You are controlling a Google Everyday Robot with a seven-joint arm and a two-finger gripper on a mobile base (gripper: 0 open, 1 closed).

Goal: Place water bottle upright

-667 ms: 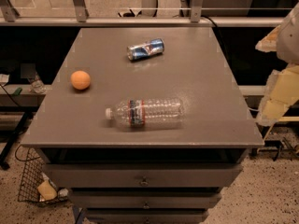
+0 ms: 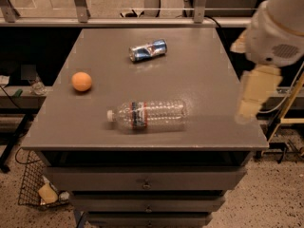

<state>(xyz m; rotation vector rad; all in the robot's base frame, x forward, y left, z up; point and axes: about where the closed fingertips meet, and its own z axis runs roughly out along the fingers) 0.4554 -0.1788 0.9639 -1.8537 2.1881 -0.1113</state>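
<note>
The water bottle (image 2: pixel 149 114) lies on its side on the grey table (image 2: pixel 204 80), near the front edge. It is clear and ribbed, with a red-white-blue label band, and its white cap points left. My gripper (image 2: pixel 251 99) hangs from the white arm at the right, over the table's right edge. It is well to the right of the bottle's base and holds nothing.
A blue-and-silver drink can (image 2: pixel 148 50) lies on its side at the back of the table. An orange ball (image 2: pixel 81 81) sits at the left. Drawers (image 2: pixel 142 182) are under the tabletop. A wire basket (image 2: pixel 35 189) stands on the floor at the left. A metal rail (image 2: pixel 142 20) runs behind.
My arm and gripper have moved left, from beside the table to over its right edge. The bottle, can and ball have not moved.
</note>
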